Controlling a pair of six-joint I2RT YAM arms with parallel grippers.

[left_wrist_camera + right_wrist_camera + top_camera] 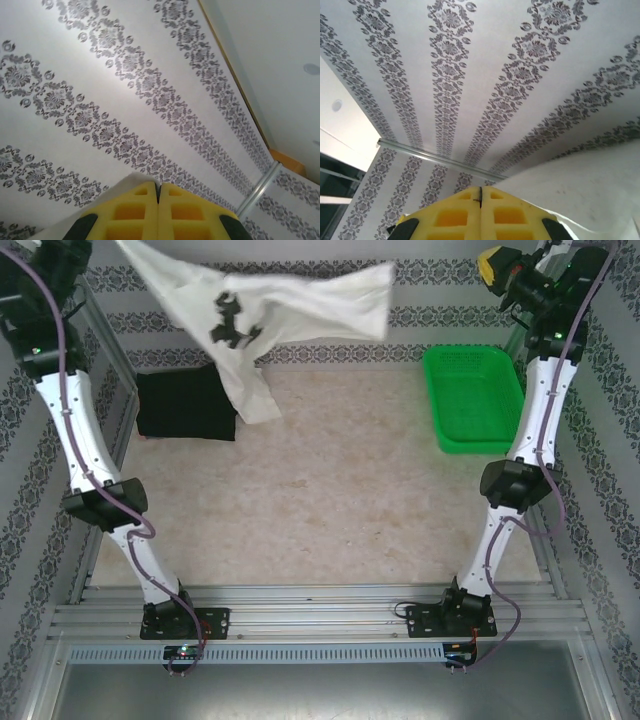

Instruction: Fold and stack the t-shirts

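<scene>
Cream t-shirt (pixel 300 300): is hanging in the air over the far part of the desk (pixel 330 490), spread sideways and blurred. Its black print is facing the top camera, and a lower flap is dangling just beside the black t-shirt.
Black t-shirt (pixel 185 405): is lying flat on the desk at the far left, next to the left arm.
Left end effector (pixel 158 186): is pointing up at the patterned wall with its yellow fingers pressed together. A pale cloth edge is running up to the tips, so it is gripping the cream t-shirt.
Right end effector (pixel 481 189): is aiming at the patterned wall, fingers closed tight. Cream cloth is lying against one side of it in the wrist view, while from above a strip of wall is showing between it and the shirt's edge. I cannot tell whether it is pinching cloth.
Green basket (pixel 470 400): is sitting on the desk at the far right, beside the right arm and well apart from both shirts.
</scene>
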